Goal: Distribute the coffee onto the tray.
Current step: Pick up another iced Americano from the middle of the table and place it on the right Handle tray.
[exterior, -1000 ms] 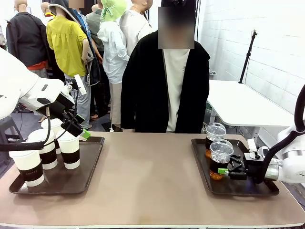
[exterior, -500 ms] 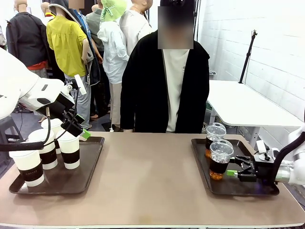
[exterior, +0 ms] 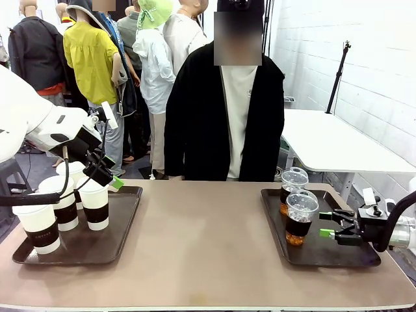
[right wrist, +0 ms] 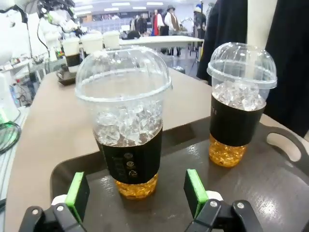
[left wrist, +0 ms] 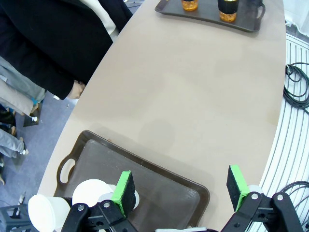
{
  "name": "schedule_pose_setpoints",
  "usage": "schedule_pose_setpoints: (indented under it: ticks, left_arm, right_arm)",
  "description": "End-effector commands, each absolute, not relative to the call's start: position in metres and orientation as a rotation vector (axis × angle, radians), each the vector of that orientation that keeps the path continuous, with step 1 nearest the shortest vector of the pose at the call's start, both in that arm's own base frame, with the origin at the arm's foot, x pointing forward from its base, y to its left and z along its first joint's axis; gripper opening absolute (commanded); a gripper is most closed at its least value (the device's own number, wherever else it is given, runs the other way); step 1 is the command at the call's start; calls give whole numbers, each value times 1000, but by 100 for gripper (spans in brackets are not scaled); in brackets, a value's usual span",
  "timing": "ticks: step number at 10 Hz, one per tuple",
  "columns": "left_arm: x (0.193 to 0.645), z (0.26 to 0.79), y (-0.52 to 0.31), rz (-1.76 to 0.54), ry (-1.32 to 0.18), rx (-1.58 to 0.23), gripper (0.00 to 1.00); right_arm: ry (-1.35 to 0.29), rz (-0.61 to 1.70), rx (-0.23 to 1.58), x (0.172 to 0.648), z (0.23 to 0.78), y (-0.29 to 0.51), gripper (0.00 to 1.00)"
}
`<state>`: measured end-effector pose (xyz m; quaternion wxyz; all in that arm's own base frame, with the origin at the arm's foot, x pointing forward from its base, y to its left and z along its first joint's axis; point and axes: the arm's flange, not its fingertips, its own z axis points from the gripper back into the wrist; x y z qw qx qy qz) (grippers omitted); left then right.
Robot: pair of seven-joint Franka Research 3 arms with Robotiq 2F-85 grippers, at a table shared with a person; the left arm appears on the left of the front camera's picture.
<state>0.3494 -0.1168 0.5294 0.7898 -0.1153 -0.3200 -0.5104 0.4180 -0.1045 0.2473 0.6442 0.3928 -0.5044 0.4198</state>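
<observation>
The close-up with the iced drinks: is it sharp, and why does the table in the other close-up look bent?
Right wrist view: the nearer iced cup and farther iced cup are crisp, the hall behind soft. Left wrist view: the wide lens bows the table edge into a curve. Front view: even light, faint shadows.

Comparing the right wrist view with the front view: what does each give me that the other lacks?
Right wrist alone: ice packed under the dome lids.
Front alone: the whole left tray, the left hand in clear view over its white lidded cups, the person's head and shoulders across the table.
Both: two iced cups, near and far, on the right tray.
</observation>
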Motion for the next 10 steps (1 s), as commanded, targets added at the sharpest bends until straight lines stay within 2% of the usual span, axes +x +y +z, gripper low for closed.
schedule_pose_setpoints:
  ticks: [1,10]
  left_arm:
    - [351,528,-114,-1116,-691,-269,100]
    - [351,528,-114,-1116,-691,-269,100]
  right_arm:
    - [-1167,951,921,416,244,-106,100]
    - [-1167,951,921,416,244,-106,100]
